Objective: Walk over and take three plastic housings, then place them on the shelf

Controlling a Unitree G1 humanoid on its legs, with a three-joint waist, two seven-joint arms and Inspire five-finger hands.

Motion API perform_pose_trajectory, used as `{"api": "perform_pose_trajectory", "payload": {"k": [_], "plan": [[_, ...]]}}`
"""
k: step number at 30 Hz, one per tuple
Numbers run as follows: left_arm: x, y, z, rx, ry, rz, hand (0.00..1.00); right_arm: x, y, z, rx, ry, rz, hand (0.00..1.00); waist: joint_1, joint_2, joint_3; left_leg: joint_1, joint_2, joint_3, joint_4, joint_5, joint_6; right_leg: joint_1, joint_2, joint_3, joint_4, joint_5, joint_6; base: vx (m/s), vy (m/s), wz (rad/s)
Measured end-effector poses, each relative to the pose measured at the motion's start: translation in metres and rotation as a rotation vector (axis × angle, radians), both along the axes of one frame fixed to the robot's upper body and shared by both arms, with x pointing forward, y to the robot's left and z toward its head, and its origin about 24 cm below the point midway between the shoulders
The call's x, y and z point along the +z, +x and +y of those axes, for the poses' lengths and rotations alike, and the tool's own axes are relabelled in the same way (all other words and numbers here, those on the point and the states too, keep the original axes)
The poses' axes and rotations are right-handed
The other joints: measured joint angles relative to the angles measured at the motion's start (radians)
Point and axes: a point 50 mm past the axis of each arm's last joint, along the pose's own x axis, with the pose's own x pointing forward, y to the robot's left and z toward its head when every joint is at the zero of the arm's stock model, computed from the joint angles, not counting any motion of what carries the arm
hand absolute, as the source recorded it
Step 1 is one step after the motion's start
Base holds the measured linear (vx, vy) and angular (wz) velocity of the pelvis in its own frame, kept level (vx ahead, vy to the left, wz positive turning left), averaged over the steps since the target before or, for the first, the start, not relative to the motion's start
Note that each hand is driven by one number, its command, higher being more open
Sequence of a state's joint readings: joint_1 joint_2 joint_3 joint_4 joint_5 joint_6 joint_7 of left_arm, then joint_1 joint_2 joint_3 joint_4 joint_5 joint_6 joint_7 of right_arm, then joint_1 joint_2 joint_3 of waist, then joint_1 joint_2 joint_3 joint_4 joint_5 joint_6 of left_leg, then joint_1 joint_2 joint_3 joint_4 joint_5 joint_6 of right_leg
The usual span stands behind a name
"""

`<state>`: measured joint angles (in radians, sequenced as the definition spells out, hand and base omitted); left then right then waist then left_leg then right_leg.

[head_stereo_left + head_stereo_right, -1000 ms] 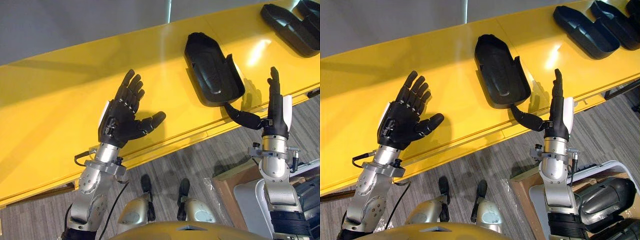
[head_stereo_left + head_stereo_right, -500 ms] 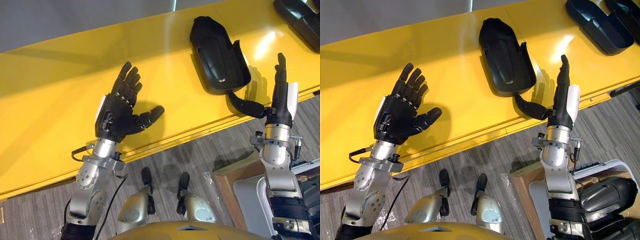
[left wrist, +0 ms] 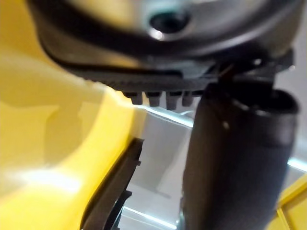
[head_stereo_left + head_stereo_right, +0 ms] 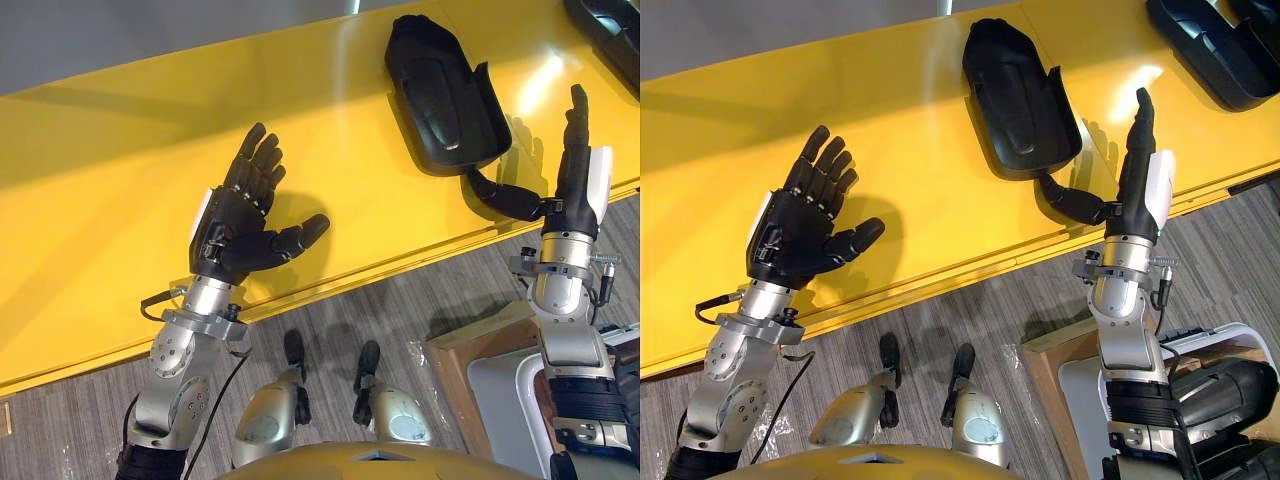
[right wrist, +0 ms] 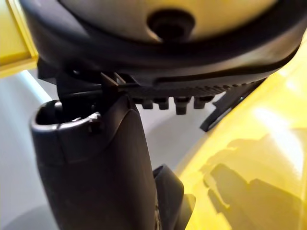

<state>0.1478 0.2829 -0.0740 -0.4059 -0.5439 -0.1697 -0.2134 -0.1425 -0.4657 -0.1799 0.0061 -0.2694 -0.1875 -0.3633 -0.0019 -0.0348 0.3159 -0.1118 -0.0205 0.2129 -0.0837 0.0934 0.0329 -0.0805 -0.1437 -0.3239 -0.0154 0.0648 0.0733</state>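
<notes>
Plastic housing (image 4: pixel 440 95) lies unheld on yellow bench (image 4: pixel 100 180), far right. Right hand (image 4: pixel 572 185) just beside it, fingers straight, thumb spread; left hand (image 4: pixel 235 225) splayed, empty. Housing judged light, stiff, slick; grip raised rim.

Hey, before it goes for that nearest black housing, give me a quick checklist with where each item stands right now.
1. Left hand free: ok, fingers spread, holding nothing, over the yellow surface.
2. Right hand free: ok, fingers straight, thumb stretched toward the nearest housing.
3. Nearest housing close to the right hand: ok, it lies just beside the thumb.
4. Nearest housing grasped: not ok, it lies flat on the yellow surface with no fingers round it.
5. Thumb touching that housing: cannot tell.
6. More housings to take: ok, further housings lie at the far right of the surface.
</notes>
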Motion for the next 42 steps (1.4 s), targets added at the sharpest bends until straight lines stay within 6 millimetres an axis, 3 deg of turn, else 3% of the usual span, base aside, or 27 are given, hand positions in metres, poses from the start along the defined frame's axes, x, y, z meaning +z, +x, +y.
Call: {"api": "perform_pose_trajectory", "payload": {"k": [4, 8, 10, 11, 16, 21, 26, 28, 34, 36, 38, 40, 42], "plan": [[0.0, 0.0, 0.0, -0.008, 0.001, -0.008, 1.0, 0.01, -0.009, -0.001, 0.026, -0.02, -0.084, 1.0, -0.001, 0.001, -0.001, 0.026, -0.003, -0.001, -0.001, -0.006, -0.004, 0.027, -0.003, -0.002, -0.001, -0.005, 0.004, 0.0, 0.0, 0.0], [0.01, -0.004, 0.001, -0.016, 0.0, -0.061, 1.0, 0.046, -0.04, 0.007, 0.109, -0.073, -0.321, 1.0, -0.003, 0.004, -0.004, 0.043, -0.004, 0.005, -0.001, -0.015, -0.01, 0.043, -0.004, -0.002, -0.004, -0.01, 0.009, 0.0, 0.002, -0.02], [0.012, -0.005, 0.0, -0.02, -0.013, -0.077, 1.0, 0.056, -0.05, 0.012, 0.146, -0.079, -0.399, 1.0, -0.006, 0.005, -0.024, 0.055, -0.004, 0.012, -0.001, -0.016, -0.005, 0.055, -0.003, 0.0, -0.008, -0.01, 0.009, 0.03, 0.004, -0.08], [0.012, -0.005, -0.002, -0.025, -0.023, -0.08, 1.0, 0.056, -0.054, 0.015, 0.167, -0.043, -0.425, 1.0, -0.01, 0.006, -0.065, 0.055, -0.004, 0.015, -0.001, -0.019, -0.006, 0.057, -0.002, 0.001, -0.017, -0.01, 0.009, 0.05, -0.002, -0.05], [0.016, -0.007, -0.005, -0.02, -0.064, -0.118, 1.0, 0.029, -0.056, 0.017, 0.168, 0.146, -0.362, 1.0, -0.027, 0.013, -0.128, 0.088, -0.002, 0.029, -0.001, -0.027, -0.011, 0.089, 0.0, 0.007, -0.029, -0.01, 0.009, 0.01, -0.001, -0.09], [0.014, -0.008, -0.024, -0.087, -0.117, -0.105, 1.0, -0.018, -0.064, 0.019, 0.11, 0.418, -0.2, 1.0, -0.038, 0.04, -0.183, 0.119, 0.003, 0.071, -0.005, -0.043, -0.018, 0.103, 0.005, 0.046, -0.037, -0.008, 0.011, -0.05, 0.005, -0.23], [0.012, -0.01, -0.038, -0.149, -0.139, -0.093, 1.0, -0.061, -0.071, 0.028, 0.031, 0.538, 0.03, 1.0, -0.06, 0.047, -0.209, 0.148, 0.021, 0.153, -0.005, -0.053, -0.022, 0.09, 0.023, 0.127, -0.04, 0.004, 0.011, -0.03, -0.006, -0.45], [0.011, -0.01, -0.042, -0.165, -0.144, -0.085, 1.0, -0.07, -0.076, 0.027, 0.0, 0.56, 0.077, 1.0, -0.064, 0.046, -0.213, 0.157, 0.029, 0.193, -0.005, -0.061, -0.029, 0.077, 0.032, 0.168, -0.039, 0.008, 0.008, -0.02, -0.013, -0.73], [-0.008, 0.007, -0.05, -0.141, -0.118, 0.032, 1.0, -0.082, -0.097, 0.006, -0.113, 0.606, 0.124, 1.0, -0.144, 0.034, -0.232, 0.198, 0.06, 0.37, 0.0, -0.092, -0.06, 0.034, 0.08, 0.34, -0.044, 0.031, 0.006, 0.02, -0.029, -0.92], [-0.014, 0.013, -0.049, -0.11, -0.111, 0.071, 1.0, -0.085, -0.115, -0.012, -0.198, 0.62, 0.12, 1.0, -0.191, 0.031, -0.244, 0.195, 0.08, 0.424, 0.03, -0.117, -0.076, 0.024, 0.098, 0.395, -0.061, 0.043, 0.008, 0.04, -0.069, -0.78], [-0.015, 0.016, -0.049, -0.101, -0.109, 0.077, 1.0, -0.087, -0.128, -0.023, -0.251, 0.635, 0.105, 1.0, -0.218, 0.034, -0.246, 0.19, 0.101, 0.452, 0.076, -0.148, -0.088, 0.018, 0.113, 0.431, -0.061, 0.05, 0.006, 0.05, -0.108, -0.68], [-0.012, 0.018, -0.05, -0.096, -0.107, 0.069, 1.0, -0.09, -0.137, -0.03, -0.272, 0.655, 0.094, 1.0, -0.224, 0.036, -0.246, 0.178, 0.116, 0.422, 0.14, -0.188, -0.081, 0.014, 0.13, 0.473, -0.061, 0.057, -0.003, 0.05, -0.109, -0.76], [-0.011, 0.018, -0.05, -0.071, -0.127, 0.072, 1.0, -0.091, -0.134, -0.029, -0.23, 0.68, 0.081, 1.0, -0.207, 0.048, -0.243, 0.135, 0.125, 0.179, 0.242, -0.256, -0.055, 0.008, 0.149, 0.54, -0.06, 0.062, -0.009, 0.01, -0.083, -0.95]]}}
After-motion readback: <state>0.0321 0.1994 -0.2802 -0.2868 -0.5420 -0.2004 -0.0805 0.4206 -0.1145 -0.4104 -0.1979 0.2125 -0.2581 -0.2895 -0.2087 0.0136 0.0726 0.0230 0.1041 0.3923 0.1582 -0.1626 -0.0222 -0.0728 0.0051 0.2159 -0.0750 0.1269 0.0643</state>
